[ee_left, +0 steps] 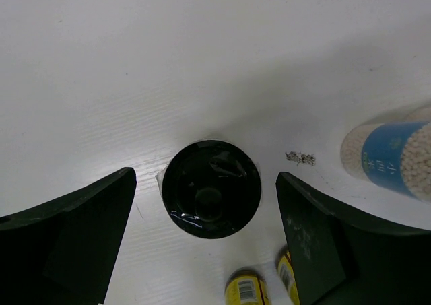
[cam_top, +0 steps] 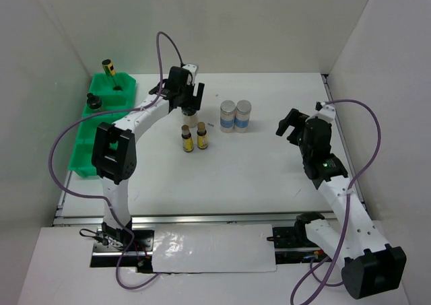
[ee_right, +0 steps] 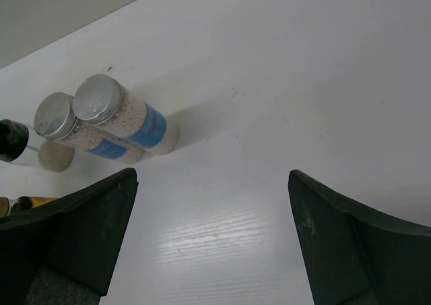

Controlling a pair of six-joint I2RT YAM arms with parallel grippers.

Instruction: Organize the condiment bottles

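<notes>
A clear bottle with a black cap [ee_left: 211, 188] stands upright on the table, directly below my left gripper [ee_left: 205, 177]. The gripper is open, its fingers either side of the cap and apart from it; it also shows in the top view [cam_top: 190, 110]. Two small dark bottles with yellow labels [cam_top: 187, 139] [cam_top: 201, 138] stand just in front. Two silver-lidded, blue-labelled jars [cam_top: 228, 115] [cam_top: 243, 114] stand side by side to the right. My right gripper [cam_top: 284, 125] is open and empty, right of the jars; the right wrist view shows only table between its fingers [ee_right: 212, 175].
A green compartment tray [cam_top: 86, 150] lies along the left wall. It holds a yellow-labelled bottle [cam_top: 109, 69] in its far compartment and a black-capped one [cam_top: 93, 102] in front of it. White walls close in the table at the left, back and right.
</notes>
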